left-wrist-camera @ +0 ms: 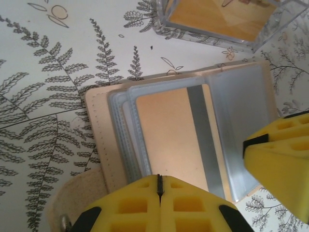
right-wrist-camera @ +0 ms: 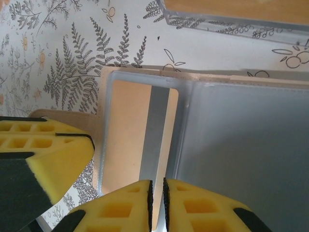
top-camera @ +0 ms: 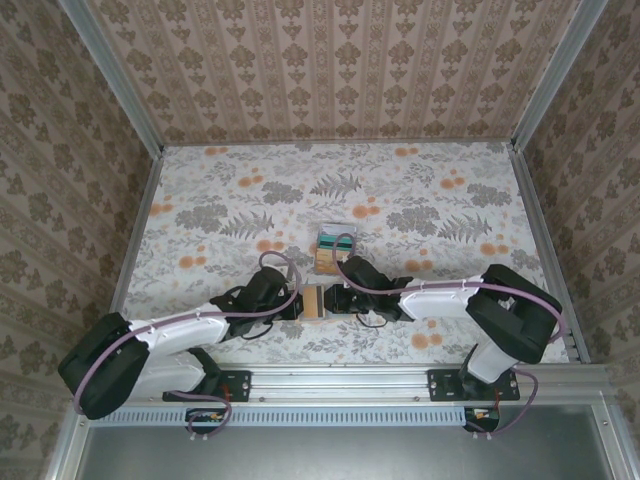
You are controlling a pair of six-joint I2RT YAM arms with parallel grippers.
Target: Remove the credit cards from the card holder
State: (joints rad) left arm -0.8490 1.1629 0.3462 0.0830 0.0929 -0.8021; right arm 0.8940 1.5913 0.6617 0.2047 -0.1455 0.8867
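Note:
The card holder [top-camera: 316, 302] lies open on the floral table between both grippers, tan outside [left-wrist-camera: 99, 130] with clear sleeves inside. An orange-tan credit card [left-wrist-camera: 164, 130] with a grey stripe sits in the top sleeve and shows again in the right wrist view [right-wrist-camera: 128, 130]. My left gripper [left-wrist-camera: 159, 180] is shut, its tips at the card's near edge [top-camera: 298, 305]. My right gripper [right-wrist-camera: 158, 186] is closed to a thin slit, and the raised sleeve page's edge [right-wrist-camera: 182, 125] runs into it. A teal credit card [top-camera: 337, 243] lies in a clear tray.
The clear plastic tray [top-camera: 337, 250] stands just beyond the holder, its wall close to the holder's far edge [left-wrist-camera: 217, 36]. The right gripper's yellow finger [left-wrist-camera: 280, 164] hangs over the holder's right page. Patterned walls enclose the table.

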